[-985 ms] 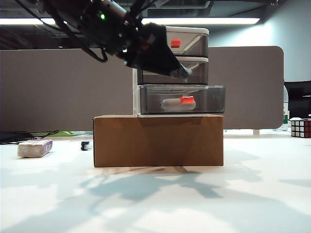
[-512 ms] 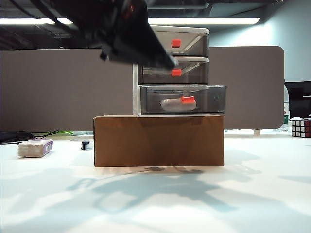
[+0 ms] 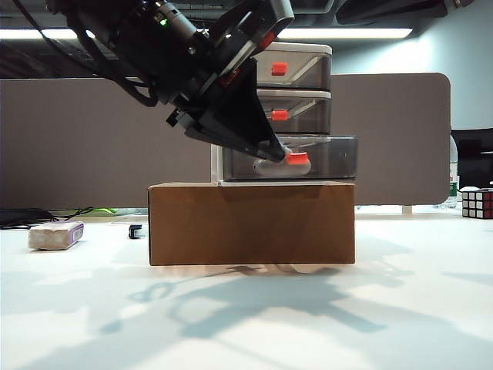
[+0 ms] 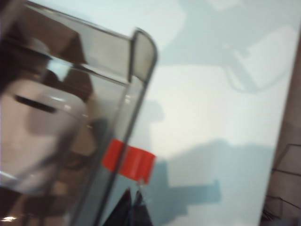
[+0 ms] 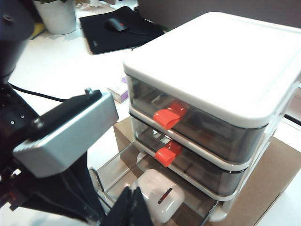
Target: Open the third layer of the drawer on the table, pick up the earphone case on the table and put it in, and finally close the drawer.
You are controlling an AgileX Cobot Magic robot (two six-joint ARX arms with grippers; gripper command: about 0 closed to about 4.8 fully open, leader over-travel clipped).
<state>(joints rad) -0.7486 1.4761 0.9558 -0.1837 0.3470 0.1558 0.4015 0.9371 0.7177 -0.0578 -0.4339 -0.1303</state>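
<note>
Closing stage: the earphone case (image 5: 157,200) lies inside the pulled-out third layer (image 3: 323,156). Left gripper (image 3: 279,148), jaws together, sits at its orange-red handle (image 3: 297,159); push straight in. Right gripper (image 5: 131,207), jaws together, hangs above.

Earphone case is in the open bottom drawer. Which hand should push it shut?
Left, probably. The left hand, shut, hangs right at the third layer's orange handle, with the earphone case inside. The right hand, also shut, sits higher above the drawer.
</note>
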